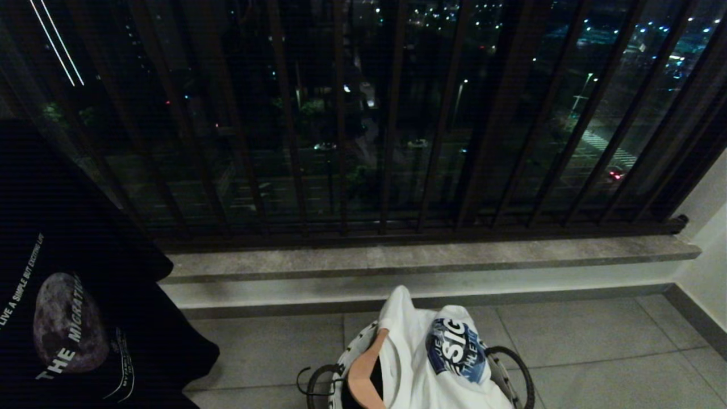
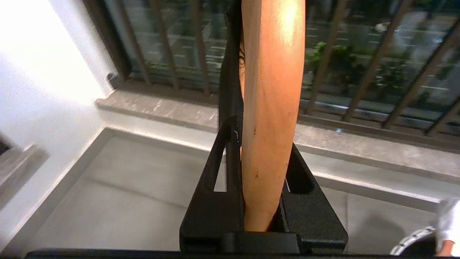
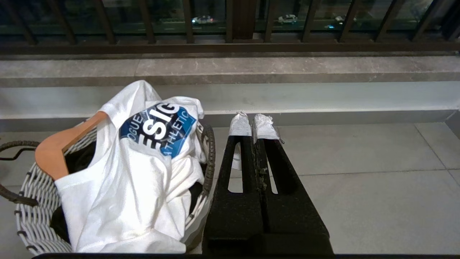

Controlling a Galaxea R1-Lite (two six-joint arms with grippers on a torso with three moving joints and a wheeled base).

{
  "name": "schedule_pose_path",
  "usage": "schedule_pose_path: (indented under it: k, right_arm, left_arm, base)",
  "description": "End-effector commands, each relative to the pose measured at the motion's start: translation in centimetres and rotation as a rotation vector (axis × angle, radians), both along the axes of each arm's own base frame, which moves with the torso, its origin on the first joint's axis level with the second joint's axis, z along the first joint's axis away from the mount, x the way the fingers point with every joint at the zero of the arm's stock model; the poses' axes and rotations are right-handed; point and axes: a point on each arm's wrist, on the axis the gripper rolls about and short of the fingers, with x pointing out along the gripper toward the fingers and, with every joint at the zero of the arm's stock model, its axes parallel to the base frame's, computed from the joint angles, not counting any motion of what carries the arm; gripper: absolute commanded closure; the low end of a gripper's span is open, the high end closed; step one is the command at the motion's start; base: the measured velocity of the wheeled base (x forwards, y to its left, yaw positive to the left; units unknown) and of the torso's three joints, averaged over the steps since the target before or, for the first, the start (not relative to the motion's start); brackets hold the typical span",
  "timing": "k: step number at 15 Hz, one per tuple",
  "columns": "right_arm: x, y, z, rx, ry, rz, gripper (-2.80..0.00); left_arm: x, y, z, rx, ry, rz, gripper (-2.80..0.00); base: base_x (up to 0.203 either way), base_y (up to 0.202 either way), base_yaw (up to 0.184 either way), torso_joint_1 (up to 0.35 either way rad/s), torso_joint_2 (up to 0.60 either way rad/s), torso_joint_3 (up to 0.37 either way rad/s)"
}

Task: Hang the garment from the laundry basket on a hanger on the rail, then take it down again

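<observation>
My left gripper (image 2: 264,144) is shut on the arm of a wooden hanger (image 2: 273,90), with black cloth (image 2: 230,72) hanging against it. In the head view a black printed T-shirt (image 1: 74,307) hangs at the far left; the gripper itself is outside that view. The laundry basket (image 1: 519,363), white wicker with a dark rim, stands on the floor at the bottom centre. It holds a white T-shirt (image 1: 448,352) with a blue logo and a second wooden hanger (image 1: 366,369). My right gripper (image 3: 253,126) is shut and empty, just beside the laundry basket (image 3: 209,144). The rail is out of view.
A balcony railing of dark vertical bars (image 1: 392,142) stands on a stone ledge (image 1: 426,255) behind the basket. Grey tiled floor (image 1: 596,341) stretches to the right, up to a white wall (image 1: 710,238).
</observation>
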Motion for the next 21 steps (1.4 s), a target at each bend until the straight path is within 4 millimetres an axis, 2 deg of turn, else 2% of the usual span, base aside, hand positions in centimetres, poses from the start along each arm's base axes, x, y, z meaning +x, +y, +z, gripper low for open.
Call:
schedule_pose_path:
  k: [1,5,8,17,21]
  right_arm:
    - [0.0,0.0,0.0,0.0,-0.001,0.0,0.0]
    - [0.0,0.0,0.0,0.0,-0.001,-0.001,0.0]
    - [0.0,0.0,0.0,0.0,-0.001,0.0,0.0]
    - [0.0,0.0,0.0,0.0,-0.001,0.0,0.0]
    - [0.0,0.0,0.0,0.0,-0.001,0.0,0.0]
  left_arm:
    - [0.1,0.0,0.3,0.0,-0.004,-0.019,0.0]
    - [-0.1,-0.3,1.3,0.008,-0.037,-0.099,0.0]
    - [0.5,-0.2,1.9,0.002,-0.035,-0.144,0.0]
    - [3.2,-1.0,4.8,-0.071,-0.048,-0.389,0.0]
    - [5.6,-1.9,6.4,-0.094,-0.033,-0.496,0.0]
  base:
    - [0.0,0.0,0.0,0.0,0.0,0.0]
    - [0.0,0.0,0.0,0.0,0.0,0.0]
    - [0.0,0.0,0.0,0.0,0.0,0.0]
    - [0.0,0.0,0.0,0.0,0.0,0.0]
    - [0.0,0.0,0.0,0.0,0.0,0.0]
